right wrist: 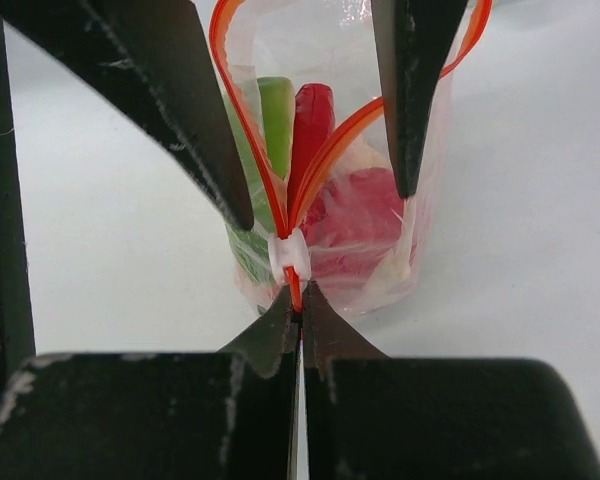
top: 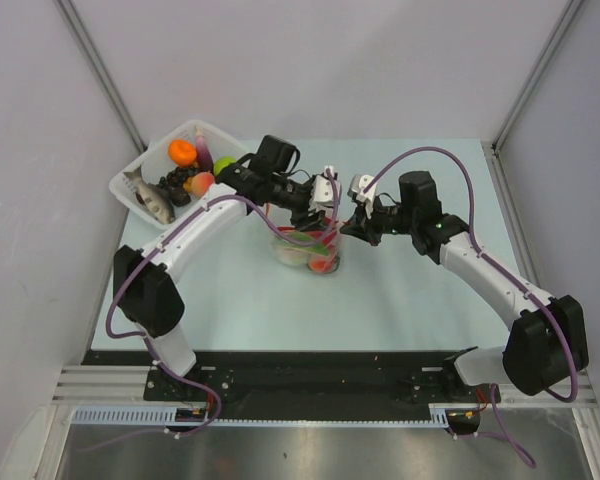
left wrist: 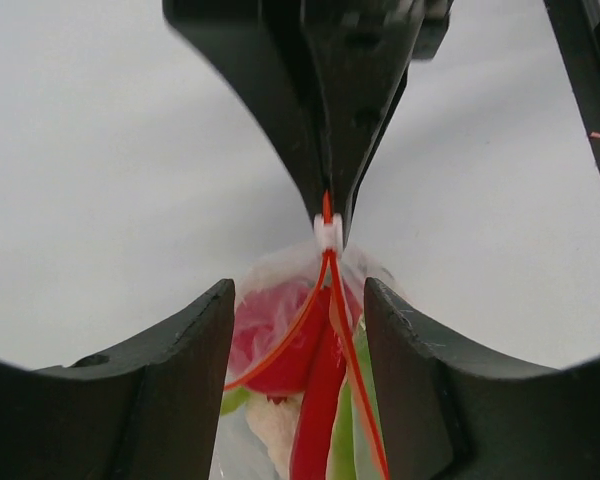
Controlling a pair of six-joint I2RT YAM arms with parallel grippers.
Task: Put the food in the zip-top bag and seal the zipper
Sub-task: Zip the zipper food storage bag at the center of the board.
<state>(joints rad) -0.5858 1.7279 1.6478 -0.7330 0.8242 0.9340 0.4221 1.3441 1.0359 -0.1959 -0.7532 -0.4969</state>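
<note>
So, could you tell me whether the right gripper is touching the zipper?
Touching. The right wrist view shows the right gripper pinched shut on the end of the zipper, just below the white slider, with no gap.

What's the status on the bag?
Right tool shut on zipper end; left tool open, astride bag. Zipper mostly unsealed, food inside. Basket apart, nothing blocking.

The clear, crinkly plastic zip-top bag [top: 308, 250] stands upright, mouth up, right of the white slatted basket [top: 130, 190]. Its thin red-orange zipper strip [right wrist: 330, 150] joins at a white slider [right wrist: 290, 255] and gapes beyond it. Inside are a red toy tomato [right wrist: 355, 215], red chili [right wrist: 313, 120] and green vegetable [right wrist: 275, 110]. A toy orange [top: 182, 151] and grey fish [top: 152, 197] lie in the basket.
</note>
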